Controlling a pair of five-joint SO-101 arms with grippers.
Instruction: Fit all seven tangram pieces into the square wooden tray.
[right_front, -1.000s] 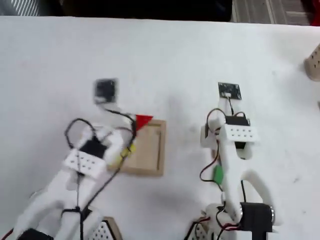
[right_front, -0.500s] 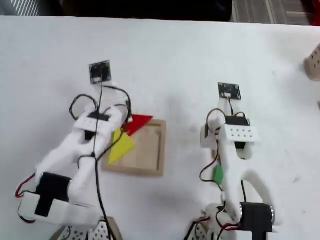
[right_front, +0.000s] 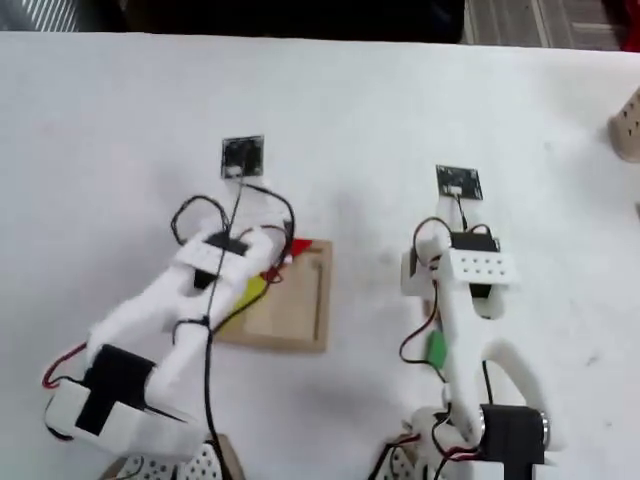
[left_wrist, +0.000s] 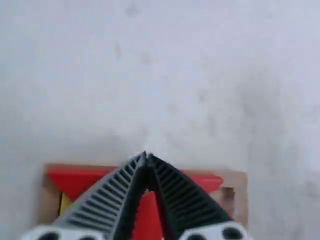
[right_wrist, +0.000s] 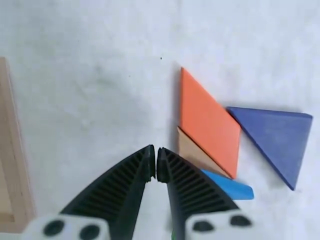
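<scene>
Two pieces sit in the tray (right_front: 292, 312), left of centre in the high view: the red piece (right_front: 300, 246) and the yellow piece (right_front: 252, 292), under the left pincer (left_wrist: 146, 158), tips together and empty. We count five more on the bench (right_wrist: 75, 65) by the right pincer (right_wrist: 155, 162), likewise closed.

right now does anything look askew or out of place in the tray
Possibly the yellow piece: it lies slanted by the wooden tray's left side, under the left arm, and may overhang the rim; I cannot tell. The red piece lies inside along the far rim.
</scene>
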